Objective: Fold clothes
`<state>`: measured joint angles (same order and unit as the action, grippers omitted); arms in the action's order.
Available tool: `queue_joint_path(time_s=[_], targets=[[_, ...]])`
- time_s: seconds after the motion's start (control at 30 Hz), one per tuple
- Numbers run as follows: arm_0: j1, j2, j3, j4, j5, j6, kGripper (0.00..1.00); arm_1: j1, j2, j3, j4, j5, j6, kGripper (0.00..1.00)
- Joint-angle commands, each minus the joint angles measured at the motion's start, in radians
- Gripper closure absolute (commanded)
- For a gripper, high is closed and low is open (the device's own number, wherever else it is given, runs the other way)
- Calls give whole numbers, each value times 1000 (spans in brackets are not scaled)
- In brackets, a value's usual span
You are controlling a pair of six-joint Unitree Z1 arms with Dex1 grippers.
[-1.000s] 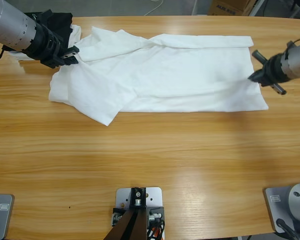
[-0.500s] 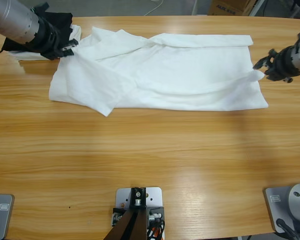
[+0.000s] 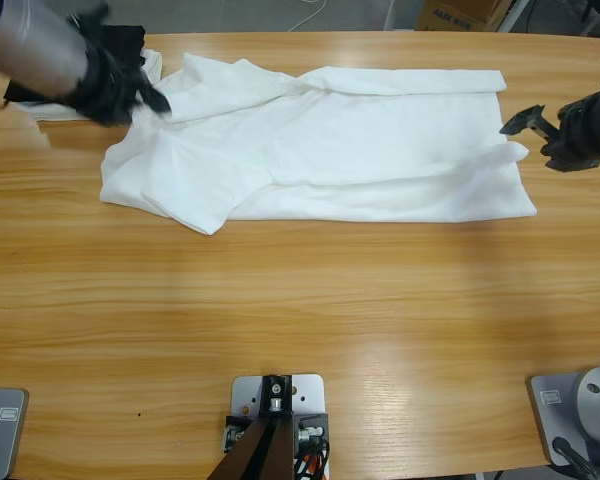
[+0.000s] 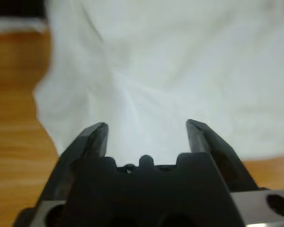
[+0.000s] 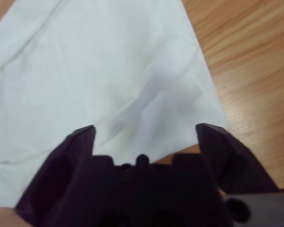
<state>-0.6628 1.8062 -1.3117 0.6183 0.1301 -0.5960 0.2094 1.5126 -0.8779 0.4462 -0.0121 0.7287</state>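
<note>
Grippers [image 3: 145, 95] [image 3: 525, 125] gape at T-shirt's [image 3: 360, 140] opposite edges.

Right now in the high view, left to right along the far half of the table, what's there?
Left gripper over the black garment → white T-shirt spread flat → right gripper at the shirt's right edge.

Left claw [image 3: 152, 100] motion-blurred; black garment [image 3: 120, 45] seemingly mostly hidden behind it
</note>
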Motion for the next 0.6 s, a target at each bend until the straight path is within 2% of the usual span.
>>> queue_joint_path(time_s=[0.03,0.13,0.37,0.6], targets=[[-173,-60,235,-86,-2,-7,214,1,-2,35,10,92,-144,1000],[-180,-32,236,-109,-5,1,276,-4,5,33,34,106,-164,1000],[-181,97,240,-186,-6,-11,276,-35,38,24,78,125,-219,1000],[-177,181,197,-183,-26,-22,266,-51,139,-11,59,143,-250,1000]])
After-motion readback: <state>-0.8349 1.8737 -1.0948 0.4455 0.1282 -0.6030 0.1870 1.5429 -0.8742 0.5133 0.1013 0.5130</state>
